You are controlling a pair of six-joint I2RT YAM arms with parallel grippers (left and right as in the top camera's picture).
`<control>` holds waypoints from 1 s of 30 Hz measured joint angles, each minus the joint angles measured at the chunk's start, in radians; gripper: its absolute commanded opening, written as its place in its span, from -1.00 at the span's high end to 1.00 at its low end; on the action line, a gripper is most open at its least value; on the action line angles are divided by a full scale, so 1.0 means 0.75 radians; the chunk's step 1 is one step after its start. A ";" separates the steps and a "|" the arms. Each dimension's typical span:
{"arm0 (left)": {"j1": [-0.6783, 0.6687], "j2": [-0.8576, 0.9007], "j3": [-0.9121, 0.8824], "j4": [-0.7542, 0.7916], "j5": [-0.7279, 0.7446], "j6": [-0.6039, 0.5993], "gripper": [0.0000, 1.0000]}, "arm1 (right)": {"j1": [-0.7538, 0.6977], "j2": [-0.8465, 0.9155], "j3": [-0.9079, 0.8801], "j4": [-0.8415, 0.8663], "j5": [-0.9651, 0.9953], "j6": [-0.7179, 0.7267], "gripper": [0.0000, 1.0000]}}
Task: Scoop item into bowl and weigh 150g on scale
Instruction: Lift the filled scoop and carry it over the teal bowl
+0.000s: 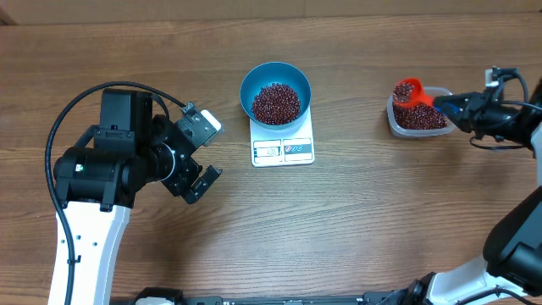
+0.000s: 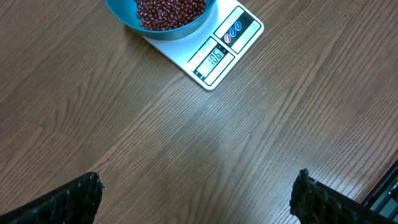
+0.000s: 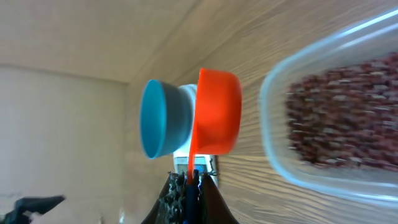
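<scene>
At the left of the brown wooden table (image 1: 381, 220), the left gripper (image 1: 210, 152) hangs above bare wood with its jaws spread wide and nothing between them. Right of it, near the middle, the round deep blue plastic bowl (image 1: 246, 91) sits on the small flat white rectangular scale (image 1: 284, 151). A mound of small dark red-maroon beans (image 1: 276, 102) lies in the bowl. The scale's display is lit, but I would not trust my reading of its digits.

Far right, the clear rounded-rectangular plastic tub (image 1: 392, 124) holds more of the beans. The small red-orange measuring cup (image 1: 407, 91) hovers over its left end, apparently loaded. The right gripper (image 1: 442, 103) is clenched on the cup's thin handle.

The beans look hard, glossy and loose, so they would likely roll and bounce. Pinching them is hopeless; only the cup can carry them. The handle is the right place to hold, with the cup kept level, since a tilt would spill. The bowl looks light and could slide on the scale if nudged.
</scene>
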 measured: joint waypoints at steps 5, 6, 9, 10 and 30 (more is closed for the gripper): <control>0.001 0.000 0.000 0.000 0.000 0.001 -0.99 | 0.122 0.001 0.000 0.001 -0.046 -0.001 0.93; 0.001 0.000 0.000 0.000 0.000 0.000 -0.99 | 0.151 0.001 0.000 0.000 -0.050 -0.002 0.93; 0.001 0.000 0.000 0.000 0.000 0.000 -0.99 | 0.232 0.001 0.000 0.008 -0.073 0.000 0.93; 0.001 0.000 0.000 0.000 0.000 0.000 -0.99 | 0.245 0.001 0.000 0.009 -0.076 0.000 0.93; 0.001 0.000 0.000 0.001 0.000 0.001 -1.00 | 0.664 0.001 0.000 0.381 -0.017 0.226 0.93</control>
